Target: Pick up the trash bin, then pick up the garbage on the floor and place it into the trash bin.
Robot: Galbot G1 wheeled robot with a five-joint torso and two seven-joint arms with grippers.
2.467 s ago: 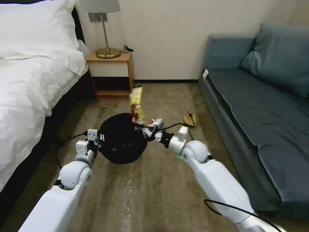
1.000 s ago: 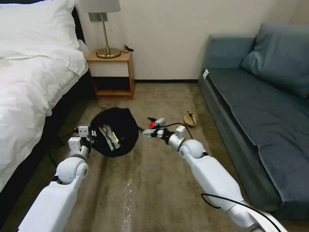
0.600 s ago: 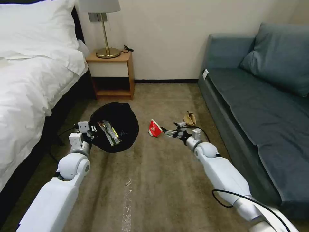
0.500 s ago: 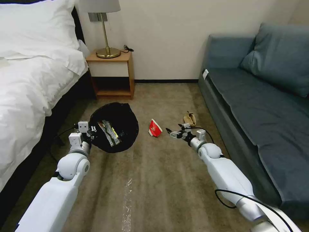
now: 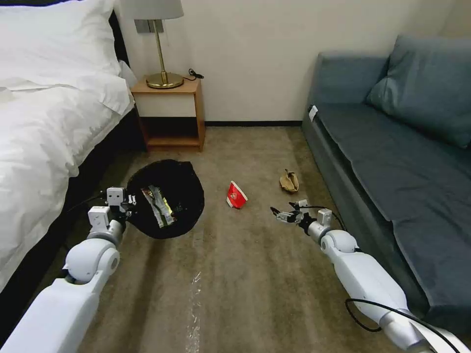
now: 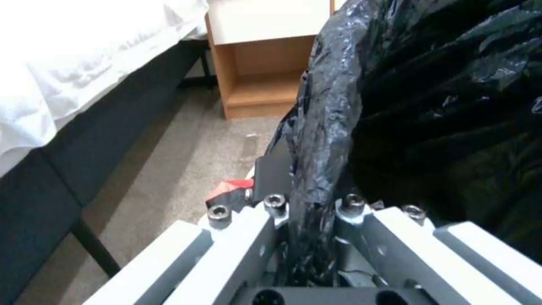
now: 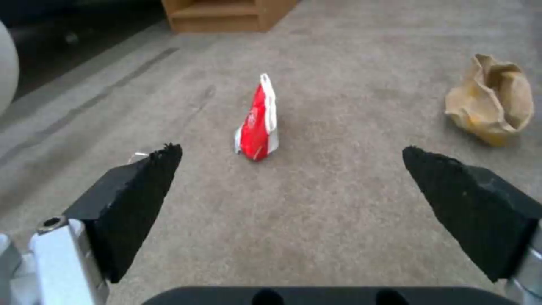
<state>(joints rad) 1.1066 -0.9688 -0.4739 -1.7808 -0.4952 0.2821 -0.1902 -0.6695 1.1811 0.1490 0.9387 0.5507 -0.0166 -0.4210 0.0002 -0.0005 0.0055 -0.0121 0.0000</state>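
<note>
Over on your left, the left gripper [image 5: 128, 202] was clamped on the rim of the trash bin [image 5: 167, 198], pinching the crinkly black bag liner [image 6: 395, 106] between its jaws, and you had the bin held up off the carpet [image 5: 235, 274] beside the bed [image 5: 44, 127], its mouth tipped toward the head camera. Inside it lay a gold-brown snack wrapper [image 5: 156, 205], so I'd call that one piece of garbage binned and the first step, lifting the bin, done.

Moving toward the middle, the red-and-white paper carton [image 5: 236, 195] sat on the carpet, near the bin but well clear of it, untouched. From the right wrist you could see it straight ahead [image 7: 258, 123], framed between the two black pads [image 7: 135, 186].

Further right, the crumpled brown paper wad [image 5: 289, 180] lay on the carpet close to the sofa [image 5: 392, 162], apart from the carton.

And on your right, the right gripper [image 5: 284, 214] hung low over the carpet with its jaws spread wide and nothing in them, pointed at the carton but not yet touching it.

So by my count: bin up, wrapper in, carton and paper wad left on the floor. No bottle turned up on the stretch of carpet you had in sight. The carton looked like the nearer target for that wide gripper.
</note>
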